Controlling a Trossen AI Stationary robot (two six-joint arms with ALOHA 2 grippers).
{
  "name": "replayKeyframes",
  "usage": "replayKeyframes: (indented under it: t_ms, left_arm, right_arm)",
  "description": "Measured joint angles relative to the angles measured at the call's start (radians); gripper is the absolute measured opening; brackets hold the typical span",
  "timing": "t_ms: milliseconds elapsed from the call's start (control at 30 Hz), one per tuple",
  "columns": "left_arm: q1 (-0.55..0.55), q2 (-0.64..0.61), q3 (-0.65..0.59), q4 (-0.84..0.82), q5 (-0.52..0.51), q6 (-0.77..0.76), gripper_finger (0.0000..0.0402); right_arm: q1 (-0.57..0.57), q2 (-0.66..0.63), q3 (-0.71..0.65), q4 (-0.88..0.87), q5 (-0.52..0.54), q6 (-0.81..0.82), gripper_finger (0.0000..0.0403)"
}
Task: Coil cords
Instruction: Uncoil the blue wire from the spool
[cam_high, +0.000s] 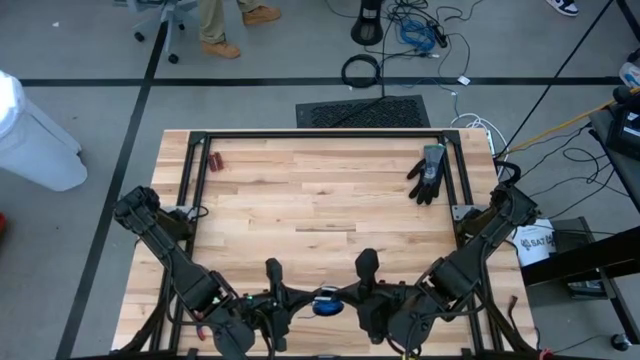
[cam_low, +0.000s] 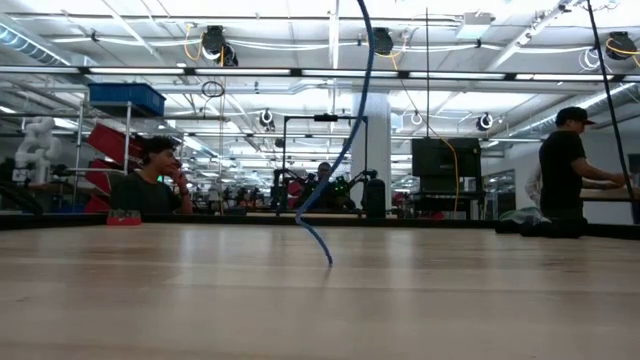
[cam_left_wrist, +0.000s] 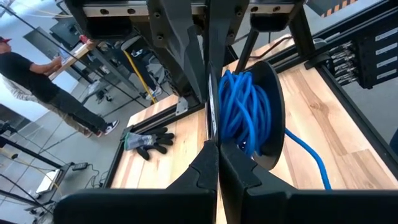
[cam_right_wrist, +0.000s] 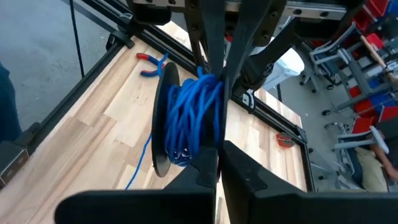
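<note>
The blue cord is wound into a bundle (cam_left_wrist: 245, 112) against a dark round disc (cam_left_wrist: 275, 118). It is held up between my two grippers over the table's near edge (cam_high: 326, 303). It also shows in the right wrist view (cam_right_wrist: 196, 118). A loose strand (cam_low: 345, 140) hangs from the bundle, and its end (cam_low: 327, 255) touches the tabletop. My left gripper (cam_left_wrist: 217, 152) and my right gripper (cam_right_wrist: 217, 155) face each other, both shut at the bundle's side. My left gripper has its two fingers closed at the rim of the blue bundle (cam_left_wrist: 231, 142), coming level from the table's left. The fingertips hide how many strands lie between them. The bundle is lifted clear, with one strand (cam_left_wrist: 311, 158) trailing down to the table. My right gripper has its two fingers closed at the bundle's edge (cam_right_wrist: 200, 149), coming level from the table's right, opposite the left gripper. The fingertips hide the place of contact. The bundle stays clear of the table, and a slack strand (cam_right_wrist: 140, 163) hangs below it.
A black glove (cam_high: 428, 172) lies at the far right of the table. A small dark-red object lies at the far left. A black frame (cam_high: 320, 135) runs around the table's far part. People stand in the room beyond.
</note>
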Motion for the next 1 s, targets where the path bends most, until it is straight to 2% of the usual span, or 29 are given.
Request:
replayKeyframes:
  t_ms: [200,400,600,767,1000]
  left_arm:
    - [0.001,0.003,0.001,0.018,0.011,0.0,0.0039]
    - [0.001,0.014,0.002,0.034,0.0,0.007,0.0101]
    - [-0.001,0.014,0.002,0.064,-0.124,0.006,0.015]
    - [-0.001,0.014,0.002,0.093,-0.134,-0.007,0.0166]
    - [-0.004,0.028,0.002,0.085,-0.039,-0.221,0.0167]
  right_arm:
    - [0.038,0.0,0.0,-0.006,0.041,0.052,0.0001]
    - [0.071,0.0,0.0,-0.059,0.095,0.129,0.0001]
    - [0.094,0.0,0.0,-0.166,0.178,0.257,0.0]
    - [0.101,0.0,0.0,-0.229,0.235,0.345,0.0]
    - [0.107,0.0,0.0,-0.257,0.263,0.399,0.0]
